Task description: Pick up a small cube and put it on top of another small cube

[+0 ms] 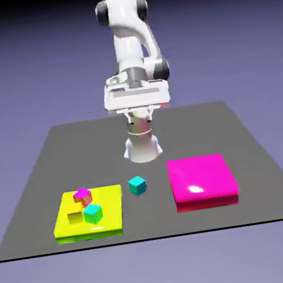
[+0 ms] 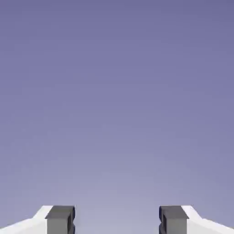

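Nearest the camera in the exterior view, beyond a thin black front edge, the dark grey, flat table [image 1: 152, 216] begins, narrowing toward its far side. Near that front edge, at the exterior view's left, lies a flat yellow pad [image 1: 108, 203] with a greenish front side. On it, a small glossy teal cube [image 1: 93, 214] sits toward the near part, with a yellow cube [image 1: 75, 214] just beside it and a magenta-topped cube [image 1: 82, 196] behind. At the exterior view's right lies a flat magenta pad [image 1: 202, 176], its front side red, a white glint on its top. Between the pads, on the bare grey surface, rests a second teal cube [image 1: 137, 185], nearer the yellow pad.

Farther back, the white robot base [image 1: 143, 145] stands on the table, and the arm [image 1: 127, 41] rises above it. The gripper [image 1: 140, 121] hangs high over the surface, well apart from both teal cubes. Its fingers [image 2: 61, 219] are spread, with only backdrop between them in the hand view. Behind everything is a plain blue-violet backdrop [image 1: 232, 47], darkening to black at the top in the exterior view; it fills the hand view around the fingers.
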`<action>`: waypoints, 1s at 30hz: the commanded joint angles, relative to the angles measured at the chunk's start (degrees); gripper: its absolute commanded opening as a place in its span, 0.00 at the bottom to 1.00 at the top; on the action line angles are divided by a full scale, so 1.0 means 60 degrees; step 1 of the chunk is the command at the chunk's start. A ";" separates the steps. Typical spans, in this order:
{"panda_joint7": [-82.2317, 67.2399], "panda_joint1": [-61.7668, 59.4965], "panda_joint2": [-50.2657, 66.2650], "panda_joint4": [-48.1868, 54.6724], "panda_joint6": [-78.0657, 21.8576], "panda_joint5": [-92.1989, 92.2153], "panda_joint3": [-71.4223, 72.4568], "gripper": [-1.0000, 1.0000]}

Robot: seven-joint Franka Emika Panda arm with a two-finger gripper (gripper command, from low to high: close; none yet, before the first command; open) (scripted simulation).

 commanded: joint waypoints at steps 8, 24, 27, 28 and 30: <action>0.1238 0.0654 0.2769 0.0280 -0.3146 0.1836 -0.2075 0.50; 0.0737 0.0971 0.7532 0.0579 -0.4922 0.6184 -0.2840 0.50; 0.0635 0.0951 0.7646 0.0580 -0.4841 0.6329 -0.2762 0.00; 0.0927 0.1008 0.7319 0.0577 -0.5075 0.5914 -0.2985 0.00; 0.1512 0.1123 0.6666 0.0572 -0.5545 0.5084 -0.3430 0.00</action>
